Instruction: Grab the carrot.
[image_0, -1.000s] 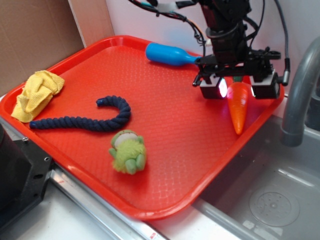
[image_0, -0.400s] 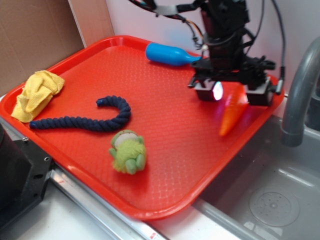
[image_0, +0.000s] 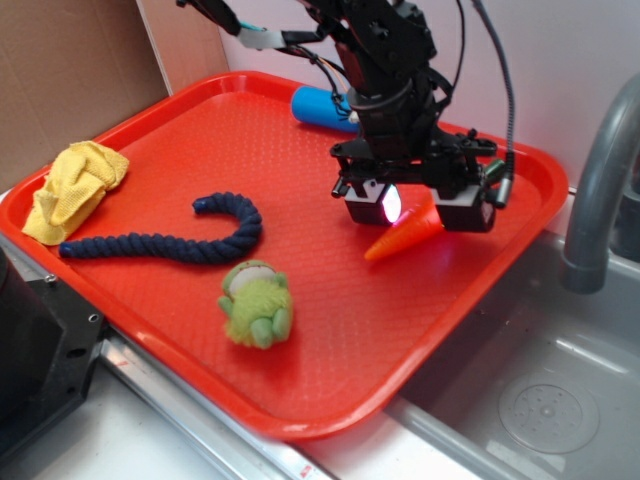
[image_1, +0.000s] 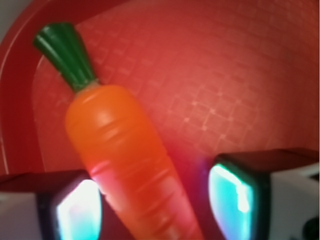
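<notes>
**Carrot between pads: centre, then close**

End effector (image_0: 418, 207) low over the tray (image_0: 300, 330), pads apart. Carrot (image_1: 125, 165) lies between them, touching the left pad, clear of the right; stem toward 11 o'clock in wrist view. Judgement: shift left slightly, then squeeze the ridged taper evenly.

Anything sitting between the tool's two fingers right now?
Yes, the carrot lies between the fingers, seen best in the wrist view. It presses against the left pad, with a gap of bare red tray before the right one.

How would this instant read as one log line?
ridged orange plastic toy carrot between the jaws, one pad apart | tip pointing across red plastic tray | grasp unconfirmed
</notes>
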